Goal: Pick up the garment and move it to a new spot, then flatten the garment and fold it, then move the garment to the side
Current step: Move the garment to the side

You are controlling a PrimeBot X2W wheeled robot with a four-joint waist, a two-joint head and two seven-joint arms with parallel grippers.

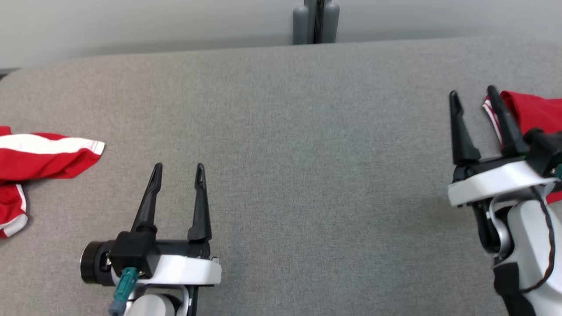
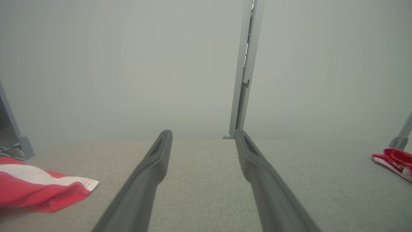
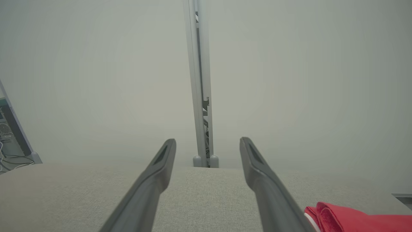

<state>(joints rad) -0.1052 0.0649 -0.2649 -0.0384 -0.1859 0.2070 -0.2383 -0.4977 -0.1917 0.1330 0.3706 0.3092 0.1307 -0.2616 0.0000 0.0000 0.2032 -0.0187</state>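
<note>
A red garment with white stripes (image 1: pixel 44 158) lies crumpled at the table's left edge; in the left wrist view this garment (image 2: pixel 38 193) sits low on the left. A second red garment with white trim (image 1: pixel 535 109) lies at the right edge, partly hidden behind my right arm. My left gripper (image 1: pixel 178 166) hovers open and empty over the table, right of the left garment and apart from it. My right gripper (image 1: pixel 472 91) is open and empty, its right finger in front of the right garment's edge (image 3: pixel 354 219). Both pairs of fingers point toward the far wall.
The table is covered in grey fabric (image 1: pixel 307 131), with a wide bare stretch between the two arms. A grey upright post (image 1: pixel 316 22) stands behind the table's far edge against a pale wall. Cables and equipment (image 3: pixel 9 151) show beyond the table's left end.
</note>
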